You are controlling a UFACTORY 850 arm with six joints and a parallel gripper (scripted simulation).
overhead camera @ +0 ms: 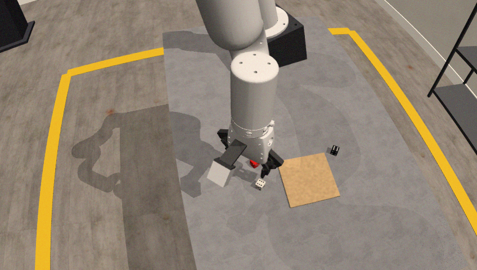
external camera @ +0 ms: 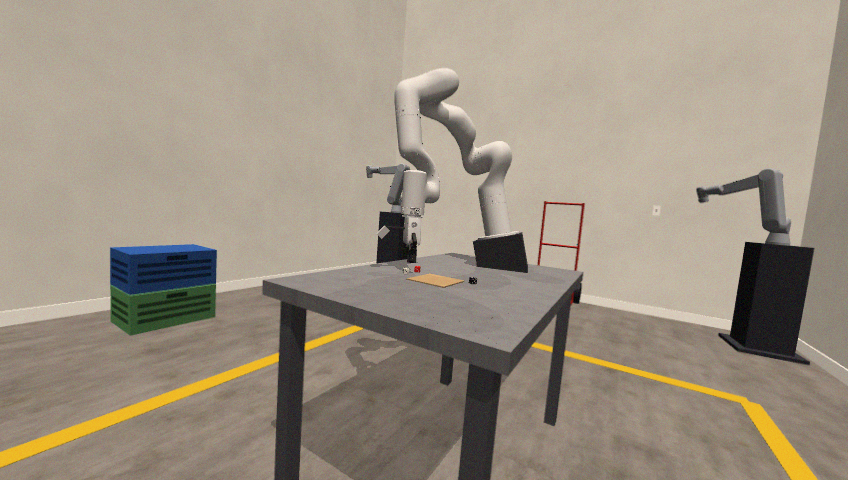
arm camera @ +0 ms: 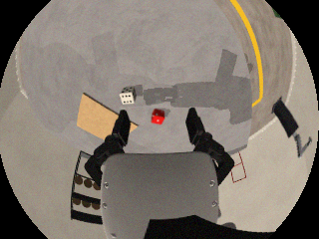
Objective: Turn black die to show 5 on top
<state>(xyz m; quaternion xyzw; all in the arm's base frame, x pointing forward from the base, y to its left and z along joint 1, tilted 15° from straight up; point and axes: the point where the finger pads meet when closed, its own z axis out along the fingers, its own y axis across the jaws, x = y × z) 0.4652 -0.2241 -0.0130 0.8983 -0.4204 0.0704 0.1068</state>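
The black die [overhead camera: 334, 150] [external camera: 473, 280] lies on the table just off the mat's back right corner in the top view; its upper face looks like the 6. It is not visible in the wrist view. The tan mat [overhead camera: 309, 180] [external camera: 434, 280] [arm camera: 94, 117] lies flat, with no die on it. My gripper [external camera: 411, 259] [arm camera: 158, 116] is open and empty, pointing down above the table left of the mat, far from the black die. In the top view one finger is mostly hidden.
A red die [overhead camera: 254, 163] [external camera: 417, 269] [arm camera: 158, 117] lies below the gap between the fingers, partly hidden in the top view. A white die [overhead camera: 260, 184] [external camera: 405, 270] [arm camera: 127, 96] lies near it, left of the mat. The arm's black base block [overhead camera: 288, 46] [external camera: 501, 252] stands at the table's back.
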